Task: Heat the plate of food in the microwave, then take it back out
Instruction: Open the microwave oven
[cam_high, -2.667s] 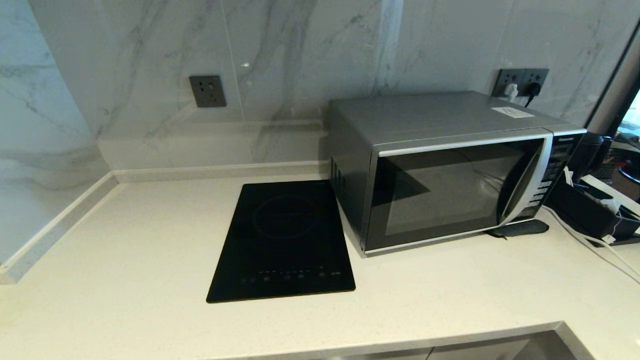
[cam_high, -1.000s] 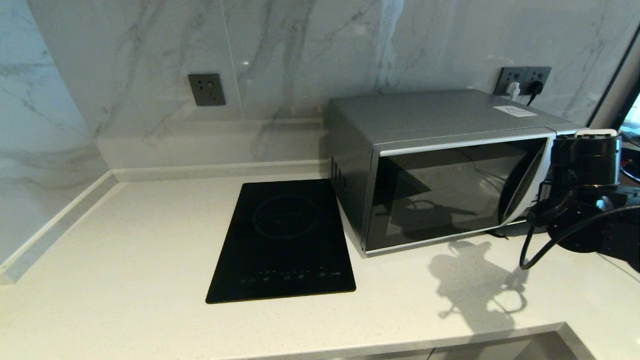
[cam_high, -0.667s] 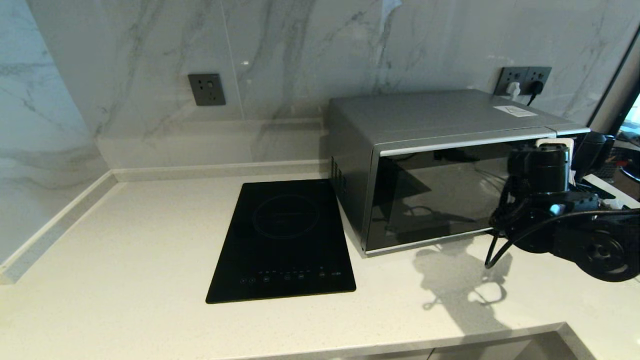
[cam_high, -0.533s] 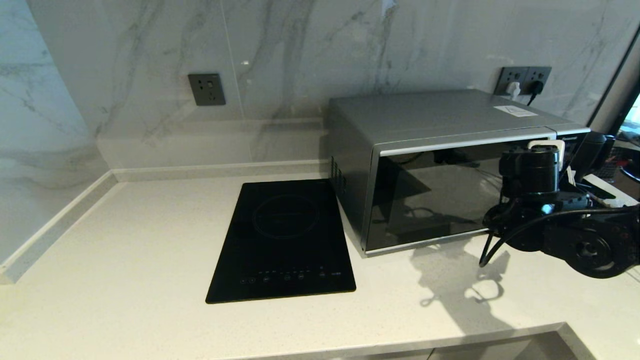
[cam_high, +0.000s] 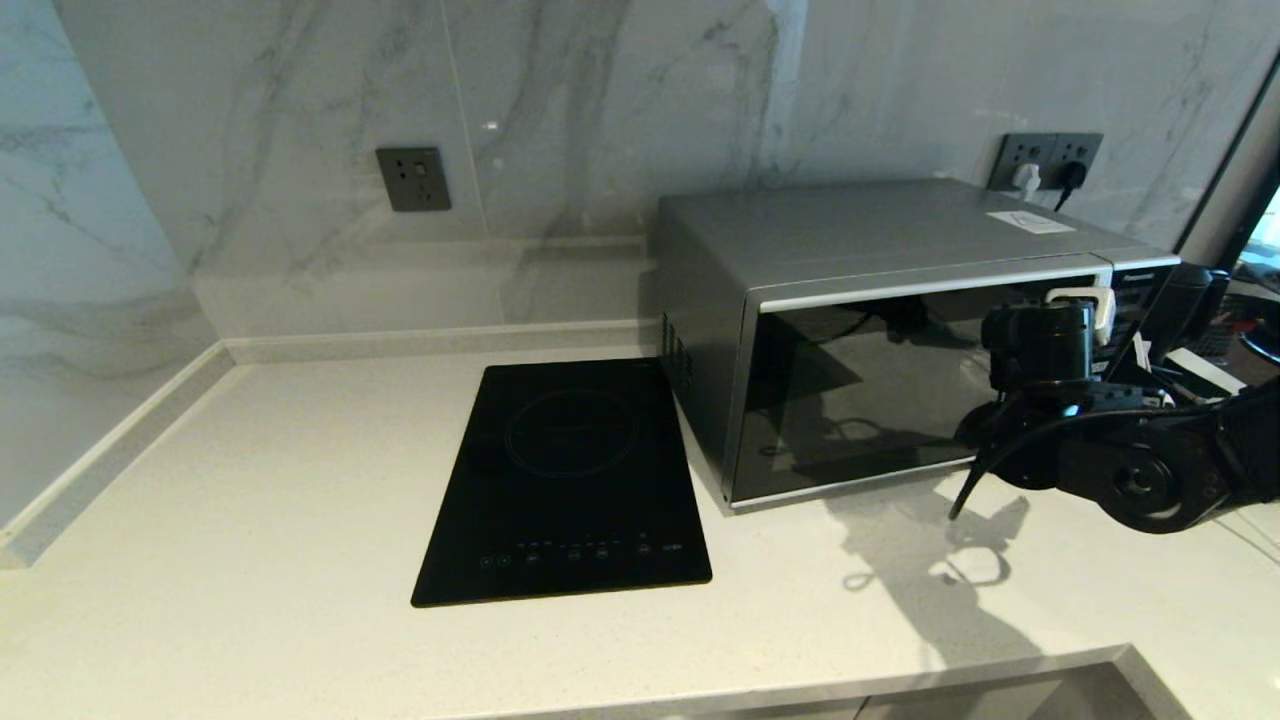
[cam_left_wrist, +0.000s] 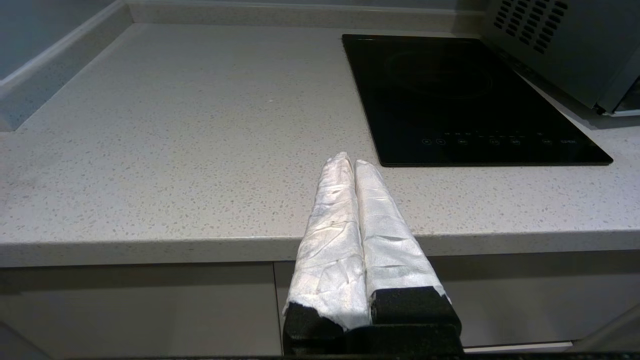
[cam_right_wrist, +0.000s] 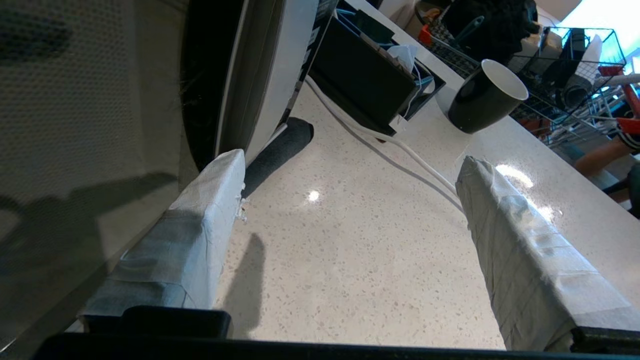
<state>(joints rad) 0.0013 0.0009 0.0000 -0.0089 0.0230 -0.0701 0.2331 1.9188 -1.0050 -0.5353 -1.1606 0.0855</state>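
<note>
One microwave (cam_high: 900, 330) stands on the pale speckled countertop (cam_high: 250, 480), its dark glass door closed; one flat black induction hob (cam_high: 565, 480) lies just beside the microwave's vented side wall. On the marble wall behind the microwave are two socket plates: a single grey one (cam_high: 413, 180) well to the side above the hob, and a double one (cam_high: 1045, 160) right behind the microwave's back corner with two plugs in it.

The right gripper (cam_right_wrist: 345, 187) is in front of the microwave's handle end, its two tape-wrapped fingers (cam_right_wrist: 200, 220) spread wide with nothing between them; one finger lies close to the curved silver handle (cam_right_wrist: 272, 80), though whether it touches cannot be made out. In the head view the right arm (cam_high: 1130, 470) covers the handle and most of the button panel.

The left gripper (cam_left_wrist: 354, 165) sits parked at the counter's front edge, well away from the microwave, its two wrapped fingers pressed together on nothing.

Past the microwave's panel side, one black mug (cam_right_wrist: 485, 97), a black tray (cam_right_wrist: 365, 75) and white cables (cam_right_wrist: 400, 155) show, with a cluttered wire rack behind, cut off by the frame.

The plate of food shows in no view; the microwave's glass gives only reflections.
</note>
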